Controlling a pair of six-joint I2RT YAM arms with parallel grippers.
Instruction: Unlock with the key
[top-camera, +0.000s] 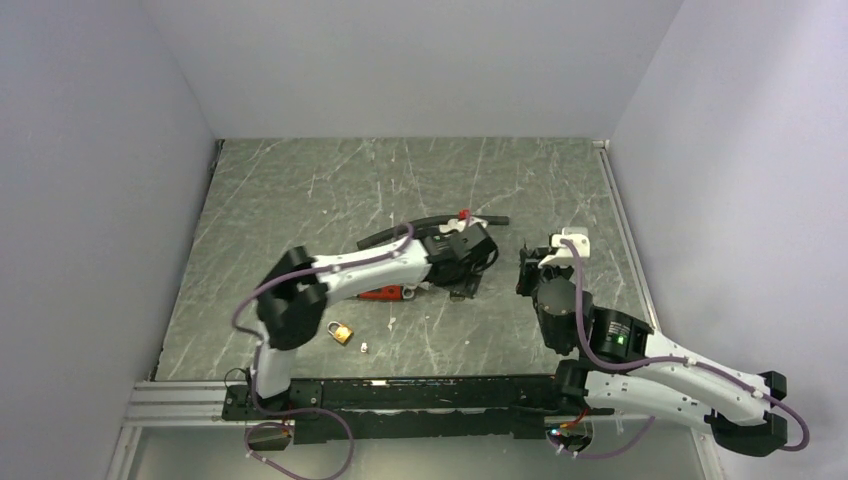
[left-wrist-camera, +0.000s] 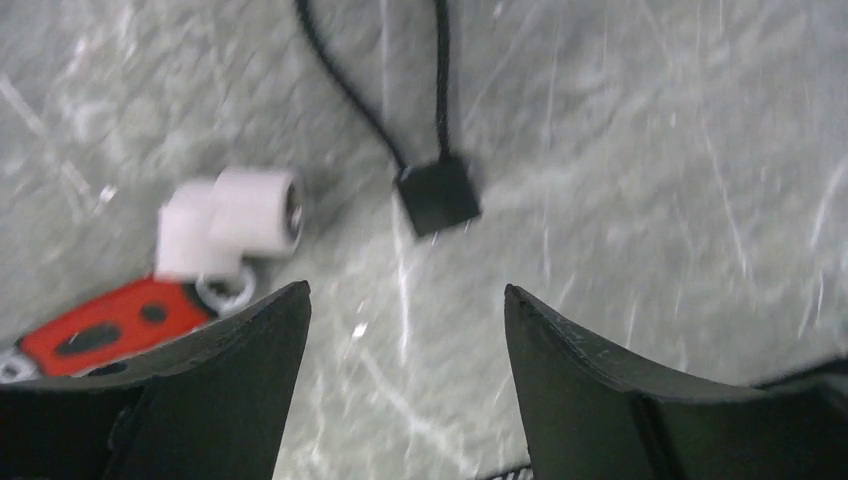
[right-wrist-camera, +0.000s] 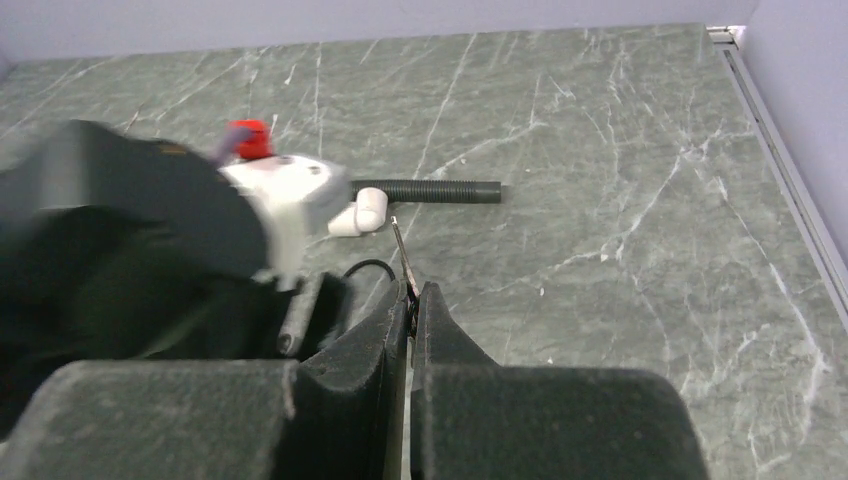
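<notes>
Tabletop is grey-green stone pattern with pale scratches, enclosed by plain pale walls at 9, 12 and 3 o'clock. Right gripper pinches the key, which protrudes past its fingertips, at 3 o'clock of the left gripper, whose jaws stand wide. Brass padlock lies at 7 o'clock of table centre.

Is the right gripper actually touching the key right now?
Touching. The right wrist view shows the key pinched between the closed fingers of the right gripper, its thin tip poking out above them.
</notes>
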